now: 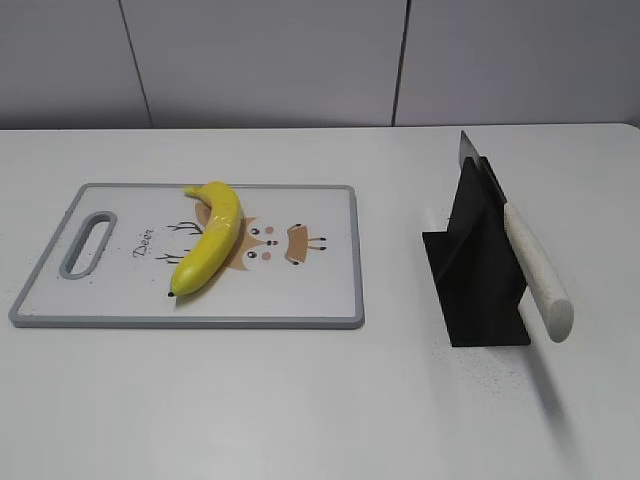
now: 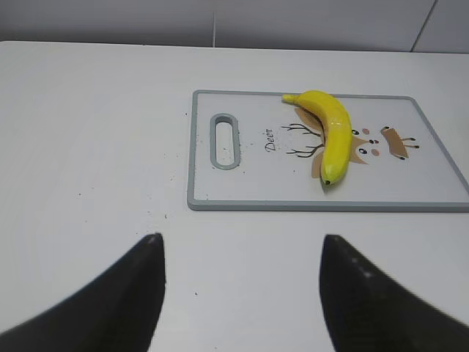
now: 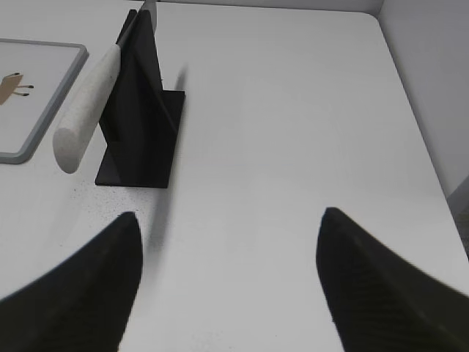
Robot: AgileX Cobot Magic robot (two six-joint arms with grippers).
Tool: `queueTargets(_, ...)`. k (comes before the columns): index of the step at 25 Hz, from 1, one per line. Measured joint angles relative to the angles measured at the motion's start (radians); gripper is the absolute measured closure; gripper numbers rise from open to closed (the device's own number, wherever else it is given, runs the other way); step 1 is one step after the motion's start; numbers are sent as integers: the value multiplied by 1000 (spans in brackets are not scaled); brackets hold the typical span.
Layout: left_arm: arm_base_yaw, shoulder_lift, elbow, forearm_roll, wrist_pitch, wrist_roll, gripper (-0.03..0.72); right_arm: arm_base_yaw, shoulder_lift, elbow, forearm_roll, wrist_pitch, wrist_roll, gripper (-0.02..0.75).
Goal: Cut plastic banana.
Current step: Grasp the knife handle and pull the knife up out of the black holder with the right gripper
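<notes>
The left claw (image 2: pixel 238 293) hangs released over bare bench (image 1: pixel 300 400), its two fingers well parted and gripping nothing; ahead of it and a little to its right lies the cutting board (image 2: pixel 220 199), near edge facing the claw. The plastic banana (image 2: pixel 331 136) rests on that board, beyond the claw and to its right, stem at the far edge, dark tip pointing back toward the claw; it lies flat and free, evidently set there so the board takes the cut.

The right claw (image 3: pixel 227 286) is likewise released and empty above the bench; ahead and to its left stands the black knife stand (image 3: pixel 143 110), with the knife (image 3: pixel 88 103) lodged in it, blade away, pale handle projecting toward the claw and clear of the bench; judged, this presents the handle for a direct grasp.

Assessment: nothing is yet picked up; the banana is uncut; taking the knife appears the first step.
</notes>
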Motion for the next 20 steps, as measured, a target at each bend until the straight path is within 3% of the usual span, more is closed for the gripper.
queueTargets(20,0,0,0,0,0,0,90,0,0,0,0,0,1,159)
